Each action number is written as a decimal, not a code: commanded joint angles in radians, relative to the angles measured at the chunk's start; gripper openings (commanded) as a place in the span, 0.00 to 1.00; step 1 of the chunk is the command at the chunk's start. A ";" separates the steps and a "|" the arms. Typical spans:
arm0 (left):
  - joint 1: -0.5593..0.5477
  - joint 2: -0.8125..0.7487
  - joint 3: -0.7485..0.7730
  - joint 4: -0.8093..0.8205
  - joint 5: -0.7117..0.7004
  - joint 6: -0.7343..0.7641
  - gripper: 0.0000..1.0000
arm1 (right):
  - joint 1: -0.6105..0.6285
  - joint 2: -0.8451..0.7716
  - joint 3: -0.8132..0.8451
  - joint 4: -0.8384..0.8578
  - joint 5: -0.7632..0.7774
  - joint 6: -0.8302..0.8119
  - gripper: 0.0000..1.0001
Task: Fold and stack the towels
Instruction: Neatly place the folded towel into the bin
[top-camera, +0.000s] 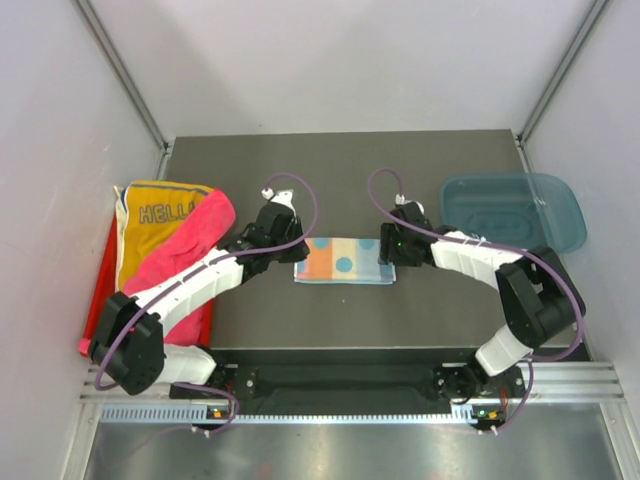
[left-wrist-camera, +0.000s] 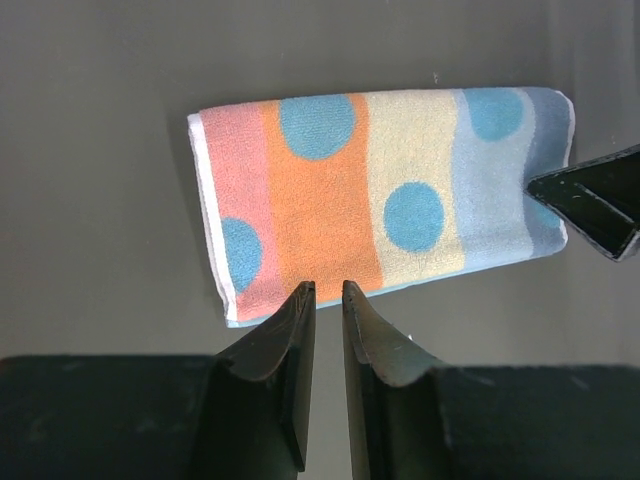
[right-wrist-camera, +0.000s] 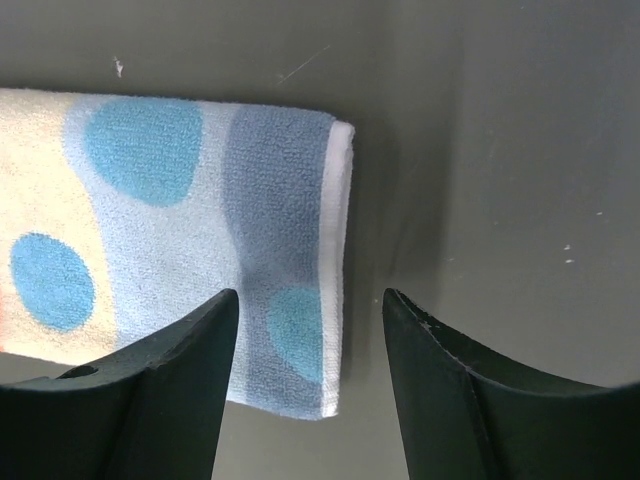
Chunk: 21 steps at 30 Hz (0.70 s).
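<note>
Folded dotted towel (top-camera: 345, 260) sits mid table (top-camera: 450, 310). My left gripper (left-wrist-camera: 328, 290) is slightly apart above its left end, right gripper (right-wrist-camera: 310, 293) wide apart over its end. Both empty. Either fingertip could snag the cloth and undo my fold.

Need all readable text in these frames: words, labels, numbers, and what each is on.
"HELL": dark capitals on the yellow towel at the far left of the top view; the word's end is covered by the pink towel.
Nothing else is readable: there is no print on the folded striped, dotted towel in either wrist view, and none shows on the teal bin.
</note>
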 joint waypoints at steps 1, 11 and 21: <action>-0.005 -0.038 0.009 0.014 0.027 0.009 0.22 | 0.028 0.008 0.029 0.027 0.029 0.022 0.60; -0.009 -0.033 -0.015 0.039 0.035 -0.004 0.23 | 0.050 0.022 0.021 0.032 0.049 0.055 0.60; -0.014 -0.054 -0.020 0.036 0.034 -0.005 0.23 | 0.094 0.103 0.081 -0.028 0.103 0.070 0.58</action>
